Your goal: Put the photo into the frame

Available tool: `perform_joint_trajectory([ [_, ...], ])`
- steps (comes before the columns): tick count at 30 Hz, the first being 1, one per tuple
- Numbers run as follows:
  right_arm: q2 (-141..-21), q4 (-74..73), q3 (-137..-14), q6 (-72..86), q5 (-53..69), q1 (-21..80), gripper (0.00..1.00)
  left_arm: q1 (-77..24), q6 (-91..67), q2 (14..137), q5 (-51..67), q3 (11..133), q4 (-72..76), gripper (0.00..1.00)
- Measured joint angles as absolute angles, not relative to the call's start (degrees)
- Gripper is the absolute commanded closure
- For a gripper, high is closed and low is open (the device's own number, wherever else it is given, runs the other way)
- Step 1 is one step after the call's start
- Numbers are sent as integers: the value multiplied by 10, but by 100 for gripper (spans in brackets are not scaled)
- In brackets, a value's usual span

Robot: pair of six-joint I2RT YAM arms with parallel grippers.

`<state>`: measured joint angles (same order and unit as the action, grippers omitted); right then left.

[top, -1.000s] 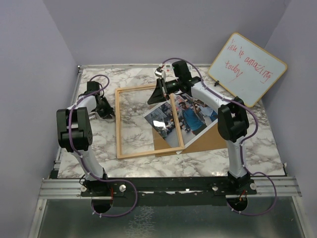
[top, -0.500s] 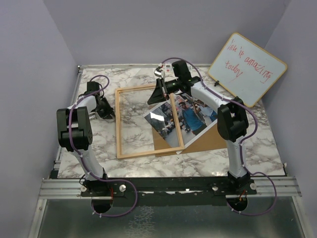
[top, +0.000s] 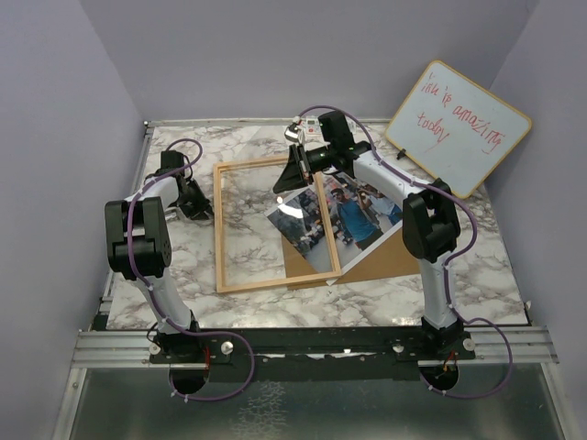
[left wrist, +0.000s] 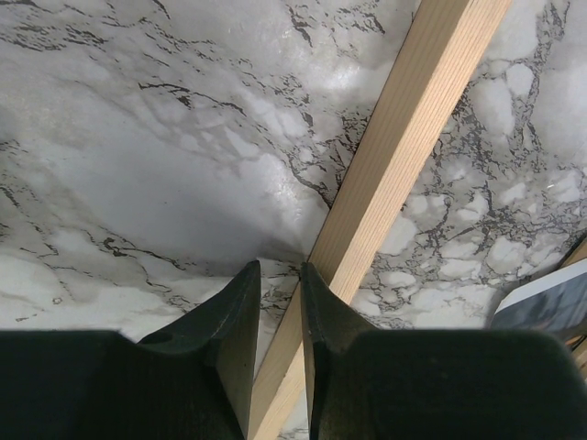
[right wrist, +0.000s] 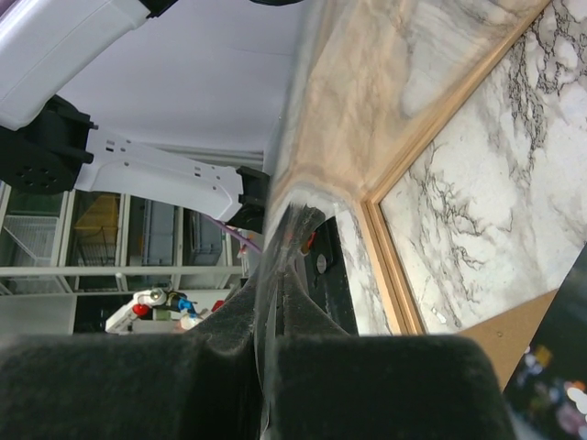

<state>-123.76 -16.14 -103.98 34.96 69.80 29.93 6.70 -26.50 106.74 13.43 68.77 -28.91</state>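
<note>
The frame (top: pixel 220 240), thin light wood, lies flat at mid-table. My left gripper (top: pixel 204 211) sits at its left rail. In the left wrist view the rail (left wrist: pixel 404 137) runs between the gripper's (left wrist: pixel 280 268) fingers, which are shut on it. The photo (top: pixel 344 220), a glossy print of two people, slants across the frame's right rail, its left end lying flat. My right gripper (top: pixel 284 183) is shut on the edge of a clear sheet above the photo. In the right wrist view the sheet (right wrist: pixel 348 110) shows edge-on, pinched in the gripper (right wrist: pixel 280 220).
A brown backing board (top: pixel 381 258) lies under the photo's near right part. A wood-edged whiteboard (top: pixel 459 126) with red writing leans at the back right. Purple walls close in the marble table (top: pixel 459 284) on three sides.
A bright glare patch has appeared on the photo's left end. Neither arm has visibly moved.
</note>
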Motion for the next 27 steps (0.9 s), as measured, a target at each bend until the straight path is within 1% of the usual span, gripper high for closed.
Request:
perform_joint_trajectory([
  [12, -1251, -159, -1086, 349, 704, 301, 99, 67, -265, 1068, 137, 688, -285, 74],
  [27, -1261, -150, -1087, 349, 714, 306, 99, 67, -265, 1069, 138, 688, -285, 74],
])
